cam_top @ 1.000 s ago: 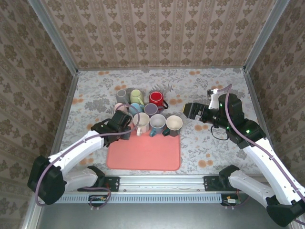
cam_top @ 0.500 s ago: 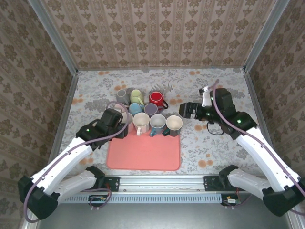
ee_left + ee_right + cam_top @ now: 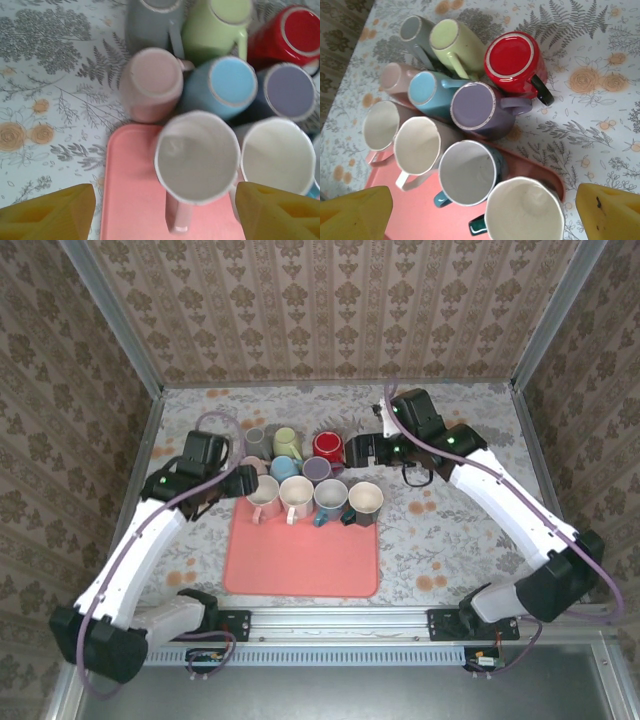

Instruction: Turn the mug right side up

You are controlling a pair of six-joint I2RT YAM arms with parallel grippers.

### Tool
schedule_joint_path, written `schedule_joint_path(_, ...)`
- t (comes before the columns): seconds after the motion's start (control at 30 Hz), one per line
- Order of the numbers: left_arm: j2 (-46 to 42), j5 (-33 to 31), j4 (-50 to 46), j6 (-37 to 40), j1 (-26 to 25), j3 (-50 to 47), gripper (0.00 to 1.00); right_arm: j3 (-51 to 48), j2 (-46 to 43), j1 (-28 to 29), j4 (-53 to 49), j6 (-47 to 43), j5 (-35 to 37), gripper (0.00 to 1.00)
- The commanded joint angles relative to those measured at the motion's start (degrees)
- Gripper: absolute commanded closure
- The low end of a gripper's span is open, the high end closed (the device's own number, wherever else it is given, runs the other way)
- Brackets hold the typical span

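Observation:
Several mugs stand upside down in a cluster behind the pink tray (image 3: 300, 560): grey (image 3: 255, 440), green (image 3: 287, 443), red (image 3: 328, 447), pale pink (image 3: 150, 82), light blue (image 3: 427, 90) and purple (image 3: 472, 107). Along the tray's back edge stand upright mugs: pink (image 3: 197, 155), white (image 3: 417, 145), teal (image 3: 467, 172) and dark green (image 3: 522, 210). My left gripper (image 3: 165, 220) hangs open above the upright pink mug, its yellow fingers (image 3: 47, 215) clear of it. My right gripper (image 3: 482, 215) is open above the teal and dark green mugs, holding nothing.
The floral tablecloth (image 3: 450, 530) reaches patterned walls on three sides. The near half of the tray is bare. The red mug's black handle (image 3: 540, 90) sticks out to the right of the cluster.
My left gripper has opened and drawn back up and left, leaving the pink mug upright on the tray. My right arm has swung left and back over the mugs.

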Motion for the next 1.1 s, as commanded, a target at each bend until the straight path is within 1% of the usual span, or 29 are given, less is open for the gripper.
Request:
schedule_joint_path(0.0, 4.78, -3.49, 0.36, -0.71, 1.25, 4.44, 0.21, 2.11, 1.92, 0.43, -1.28, -0.69, 3.80, 0.05)
schedule_joint_path(0.1, 8.80, -4.25, 2.02, -0.99, 2.34, 6.80, 0.17, 2.31, 2.81, 0.53, -1.58, -0.69, 5.59, 0.05)
schedule_joint_path(0.17, 12.10, -3.70, 2.95, -1.90, 3.98, 8.70, 0.15, 1.33, 2.38, 0.62, -0.97, 0.13, 6.07, 0.06)
schedule_joint_path(0.3, 20.11, -2.62, 3.93, -3.15, 6.33, 14.36, 0.14, -3.03, -0.39, 0.88, 1.55, 3.61, 7.50, 0.08)
schedule_joint_path(0.4, 26.78, -0.07, 5.00, -2.87, 6.98, 19.68, 0.14, -5.72, -2.98, 1.05, 3.14, 5.51, 5.83, 0.08)
schedule_joint_path(0.47, 31.61, 2.14, 5.06, -2.89, 7.34, 23.54, 0.14, -7.92, -6.18, 1.15, 4.35, 6.55, 4.55, 0.08)
schedule_joint_path(0.57, 38.01, 4.37, 5.09, -2.75, 7.74, 28.97, 0.14, -9.93, -8.84, 1.31, 4.50, 6.87, 3.37, 0.08)
schedule_joint_path(0.63, 41.51, 4.74, 4.62, -3.32, 8.11, 31.92, 0.14, -11.12, -10.57, 1.33, 4.15, 6.81, 3.01, 0.08)
schedule_joint_path(0.87, 49.97, 4.48, 3.35, -5.56, 8.97, 37.86, 0.16, -14.78, -15.56, 1.33, 3.55, 6.23, 3.08, 0.08)
schedule_joint_path(1.07, 55.43, 6.29, 1.29, -6.28, 9.63, 42.21, 0.20, -16.27, -16.25, 1.30, 3.28, 5.57, 3.10, 0.07)
